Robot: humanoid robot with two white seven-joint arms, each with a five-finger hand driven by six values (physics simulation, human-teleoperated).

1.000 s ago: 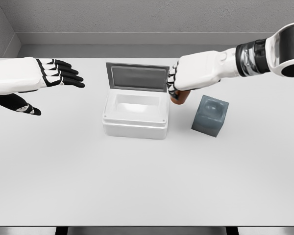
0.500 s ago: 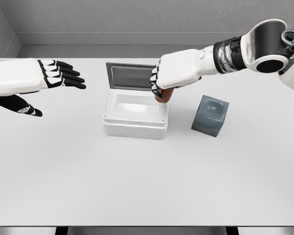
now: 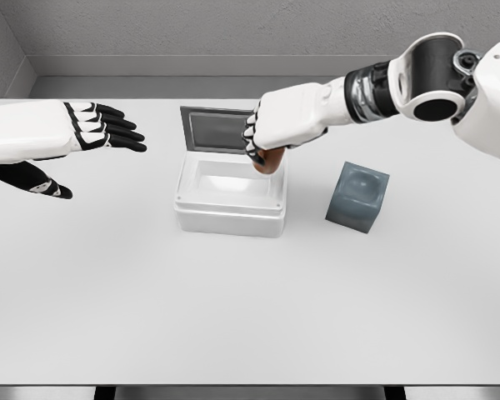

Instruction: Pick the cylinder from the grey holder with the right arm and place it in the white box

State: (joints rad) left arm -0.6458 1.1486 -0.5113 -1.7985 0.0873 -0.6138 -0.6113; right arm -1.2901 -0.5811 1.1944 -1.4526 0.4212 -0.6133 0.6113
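1. Gripping the brown cylinder (image 3: pixel 267 161) with curled fingers (image 3: pixel 253 143), the right hand (image 3: pixel 285 127) holds it over the white box (image 3: pixel 229 215), near the right rear corner.
2. Beside the box on the table (image 3: pixel 250 317) stands the grey holder (image 3: pixel 357 197).
3. Left hand (image 3: pixel 62 137) hovers at far left, fingers extended and spread, holding nothing.

Lighting: bright, even, diffuse; source seems overhead. Shadows: faint and soft; a pale one on the table (image 3: pixel 233 308) just under the right hand (image 3: pixel 279 129), a slightly darker one beside the grey holder (image 3: pixel 357 197) below that hand. Glare: none; the white box (image 3: pixel 230 200) nearly blends into the tabletop. Sharpness: mild softness with compression smear along edges. Edge distortion: none evident.
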